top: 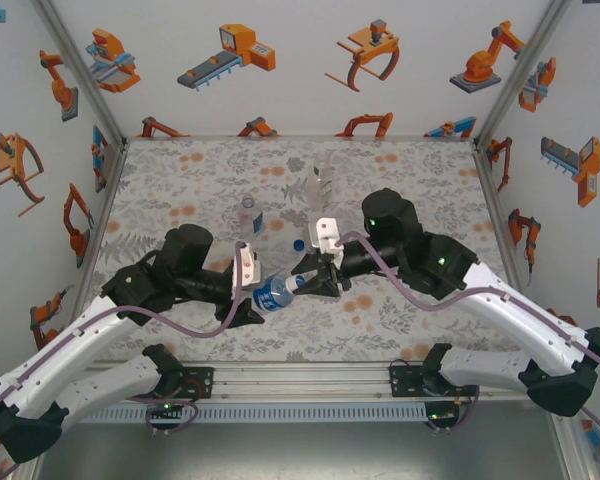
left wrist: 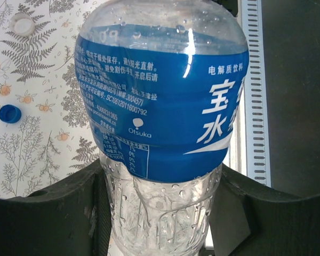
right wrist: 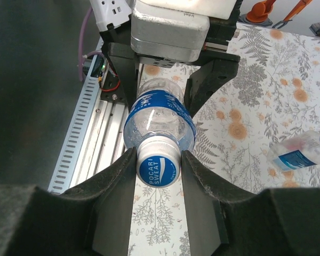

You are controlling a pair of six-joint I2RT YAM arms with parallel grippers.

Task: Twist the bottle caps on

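My left gripper [top: 257,296] [left wrist: 162,184] is shut on the lower body of a squat clear bottle [top: 272,293] [left wrist: 162,101] [right wrist: 159,120] with a blue label, held sideways above the table. On its neck sits a white cap with a blue top [right wrist: 159,166]. My right gripper [top: 306,282] [right wrist: 159,162] is closing on that cap, one finger on each side. A loose blue cap [top: 297,243] [left wrist: 9,113] and a white cap [left wrist: 22,24] lie on the table. A slim blue-label bottle [top: 248,215] [right wrist: 301,152] and a taller clear bottle [top: 318,187] stand farther back.
The floral table cover [top: 180,190] is walled on three sides by white panels with robot pictures. A metal rail [top: 300,385] with both arm bases runs along the near edge. The two arms meet at the table's middle.
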